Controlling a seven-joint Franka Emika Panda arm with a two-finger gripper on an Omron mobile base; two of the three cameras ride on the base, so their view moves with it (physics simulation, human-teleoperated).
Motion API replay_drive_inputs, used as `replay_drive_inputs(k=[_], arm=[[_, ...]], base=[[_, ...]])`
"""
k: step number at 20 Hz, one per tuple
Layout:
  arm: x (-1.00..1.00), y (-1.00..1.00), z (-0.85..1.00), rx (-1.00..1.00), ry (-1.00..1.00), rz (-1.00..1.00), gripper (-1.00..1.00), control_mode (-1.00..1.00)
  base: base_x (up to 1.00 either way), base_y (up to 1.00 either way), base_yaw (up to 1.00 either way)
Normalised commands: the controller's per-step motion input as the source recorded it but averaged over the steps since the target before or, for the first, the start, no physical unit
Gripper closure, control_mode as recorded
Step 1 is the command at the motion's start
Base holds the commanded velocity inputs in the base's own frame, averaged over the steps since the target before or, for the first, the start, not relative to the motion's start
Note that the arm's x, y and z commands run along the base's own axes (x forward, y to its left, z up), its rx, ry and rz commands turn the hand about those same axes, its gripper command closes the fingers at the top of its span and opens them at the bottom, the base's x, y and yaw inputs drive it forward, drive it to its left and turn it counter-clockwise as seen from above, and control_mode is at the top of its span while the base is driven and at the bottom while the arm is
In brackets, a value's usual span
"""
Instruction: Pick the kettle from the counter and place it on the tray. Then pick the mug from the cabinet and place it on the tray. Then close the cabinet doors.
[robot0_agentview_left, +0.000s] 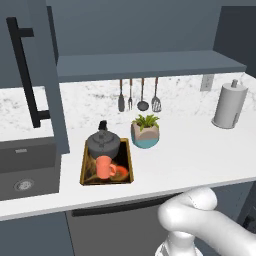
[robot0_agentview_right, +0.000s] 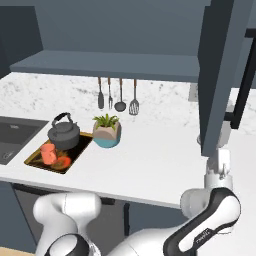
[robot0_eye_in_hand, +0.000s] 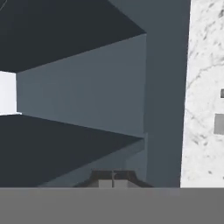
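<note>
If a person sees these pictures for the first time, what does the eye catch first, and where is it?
The orange-red mug stands out most; it sits in the gold-rimmed tray on the white counter, just in front of the dark kettle. Next come the open cabinet doors, tall dark panels hanging out over the counter at both sides. The shut end effector sits low by the right-hand door.

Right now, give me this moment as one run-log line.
kettle: on tray | mug: on tray | cabinet doors: open | gripper: shut, empty, at right door
</note>
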Motion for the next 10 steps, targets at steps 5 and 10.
replay_drive_inputs(k=[5, 10], arm=[[0.0, -0.25, 0.52, 0.05, -0.29, 0.0, 1.0, -1.0], [0.0, 0.0, 0.63, 0.01, -0.34, 0.0, 1.0, -1.0]], base=[[0.0, 0.0, 0.0], [0.0, 0.0, 0.0]])
